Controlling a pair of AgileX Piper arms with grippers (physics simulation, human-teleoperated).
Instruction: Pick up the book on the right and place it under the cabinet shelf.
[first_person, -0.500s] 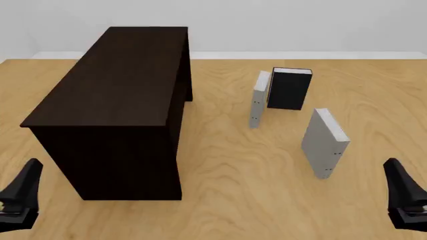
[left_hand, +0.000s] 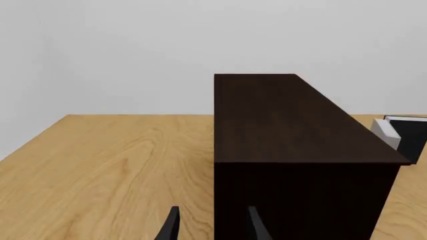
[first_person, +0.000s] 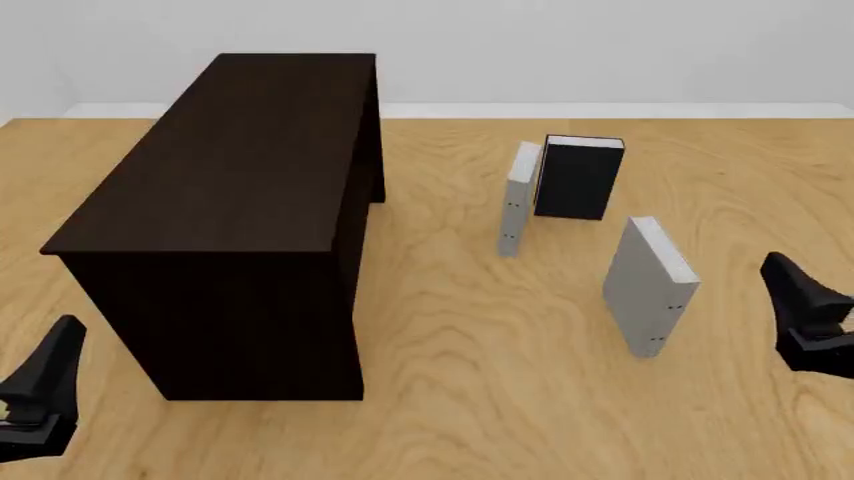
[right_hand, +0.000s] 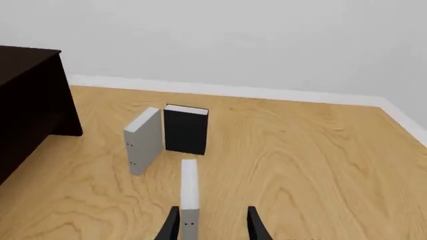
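The book (first_person: 646, 285), thick and light grey with white page edges, stands upright at the right of the table. In the right wrist view it shows edge-on (right_hand: 189, 197), just ahead of the fingers. My right gripper (first_person: 807, 315) is open and empty, to the right of the book and apart from it; it also shows in the right wrist view (right_hand: 212, 227). The dark brown cabinet shelf (first_person: 227, 190) stands at the left, with its recess facing the books. My left gripper (first_person: 40, 395) is open and empty near the cabinet's front left corner, and shows in the left wrist view (left_hand: 212, 230) facing the cabinet (left_hand: 293, 150).
A slimmer grey book (first_person: 515, 200) and a black book (first_person: 577, 178) stand upright behind the task book, between it and the back wall. Bare wooden tabletop (first_person: 467, 340) lies between the cabinet and the books.
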